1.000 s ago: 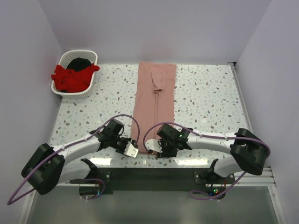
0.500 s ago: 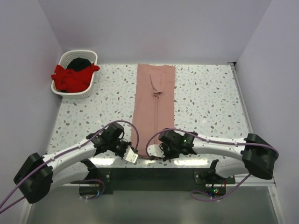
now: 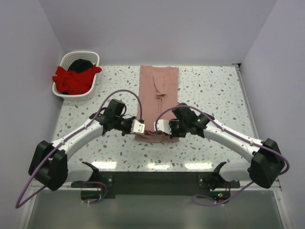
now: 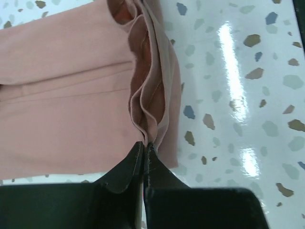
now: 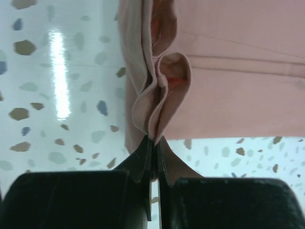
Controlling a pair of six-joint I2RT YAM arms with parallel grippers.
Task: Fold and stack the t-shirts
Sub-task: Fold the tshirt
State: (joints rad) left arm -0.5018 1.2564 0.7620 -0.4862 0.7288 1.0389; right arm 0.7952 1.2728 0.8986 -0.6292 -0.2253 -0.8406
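A dusty salmon-pink t-shirt lies as a long narrow strip down the middle of the speckled table, its near end lifted and doubled back. My left gripper is shut on the left corner of that near hem, the cloth bunched in folds at the fingertips. On the other corner, my right gripper pinches the hem the same way. Both grippers hang over the strip's near half, side by side. A bright red t-shirt and a black t-shirt lie heaped in the basket.
The white slatted basket stands at the back left corner of the table. Lilac walls close in the back and both sides. A metal rail runs along the table's right edge.
Both grippers closed on the near hem at the table's front edge, then carried it up and away from me, so the strip's near end now folds back over itself.
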